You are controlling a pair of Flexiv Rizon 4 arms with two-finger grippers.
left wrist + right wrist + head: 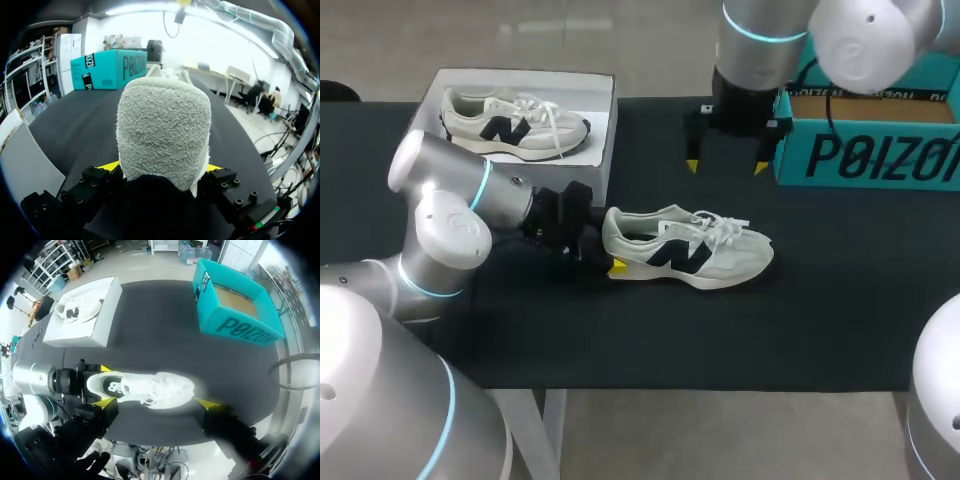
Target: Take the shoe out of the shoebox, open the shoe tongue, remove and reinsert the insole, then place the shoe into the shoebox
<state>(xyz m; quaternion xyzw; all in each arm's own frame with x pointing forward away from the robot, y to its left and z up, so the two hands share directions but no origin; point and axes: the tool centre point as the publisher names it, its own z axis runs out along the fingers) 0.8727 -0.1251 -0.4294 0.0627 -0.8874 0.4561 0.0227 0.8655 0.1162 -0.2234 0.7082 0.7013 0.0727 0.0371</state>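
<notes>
White and grey suede sneaker (685,250) with a black side logo lies on its sole on the black table (820,330), well apart from the open teal cardboard shoebox (865,160). Left gripper (610,252) pinches its heel from both sides. Over the table beyond the sneaker, the right gripper (726,166) hangs with fingers spread, holding nothing. As I judge it, the soft heel could squash or slip free when the insole, partly visible inside, is tugged, and the toe would then swing. Loose laces (725,228) could also snag a descending fingertip.

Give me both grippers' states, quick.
Left gripper: shut on the heel of the shoe lying on the table.
Right gripper: open, empty, beside the teal shoebox.
</notes>
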